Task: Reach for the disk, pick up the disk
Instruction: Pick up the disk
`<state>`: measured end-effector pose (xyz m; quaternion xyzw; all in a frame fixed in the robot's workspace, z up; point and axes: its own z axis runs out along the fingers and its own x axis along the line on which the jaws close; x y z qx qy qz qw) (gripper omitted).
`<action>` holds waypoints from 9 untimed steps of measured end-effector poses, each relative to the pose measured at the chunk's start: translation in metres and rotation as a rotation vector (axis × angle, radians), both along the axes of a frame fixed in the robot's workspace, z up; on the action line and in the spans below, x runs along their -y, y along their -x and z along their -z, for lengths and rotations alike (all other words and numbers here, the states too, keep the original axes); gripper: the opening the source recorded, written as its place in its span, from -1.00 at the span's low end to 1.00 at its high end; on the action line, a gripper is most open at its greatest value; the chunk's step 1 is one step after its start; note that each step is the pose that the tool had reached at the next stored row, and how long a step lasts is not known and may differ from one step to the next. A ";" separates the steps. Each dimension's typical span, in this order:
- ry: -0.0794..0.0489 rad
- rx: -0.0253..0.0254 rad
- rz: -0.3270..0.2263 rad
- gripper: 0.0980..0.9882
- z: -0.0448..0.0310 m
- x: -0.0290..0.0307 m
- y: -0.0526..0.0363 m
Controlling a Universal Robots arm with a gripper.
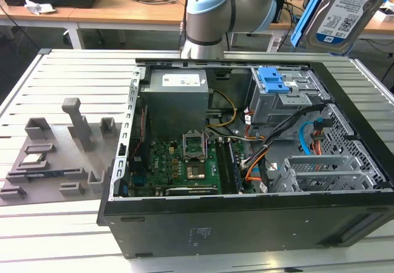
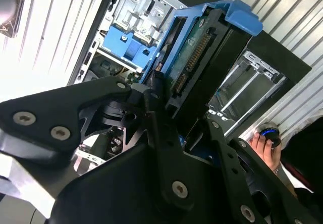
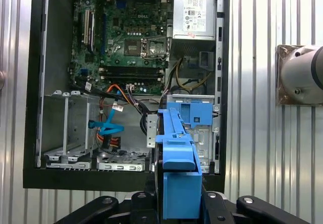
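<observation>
The gripper (image 2: 182, 112) is clamped tight on the disk (image 1: 345, 8), holding it in the air above the open case's (image 1: 246, 224) drive-cage corner.

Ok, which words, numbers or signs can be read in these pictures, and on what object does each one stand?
The disk, held in the gripper: white-and-blue label, print too small to read.
The power supply: white label, print too small to read.
The computer case: small pale marks on its dark outer panel, not legible.
The green motherboard inside the case: "DELL".
</observation>
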<state>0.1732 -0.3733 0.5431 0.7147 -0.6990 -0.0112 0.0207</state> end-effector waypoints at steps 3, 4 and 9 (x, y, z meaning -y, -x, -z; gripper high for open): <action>0.000 0.0000 0.000 -0.41 0.0000 0.0062 0.0000; 0.000 0.0000 0.000 -0.41 0.0000 0.0082 0.0000; 0.000 0.0000 0.000 -0.41 0.0000 0.0165 0.0000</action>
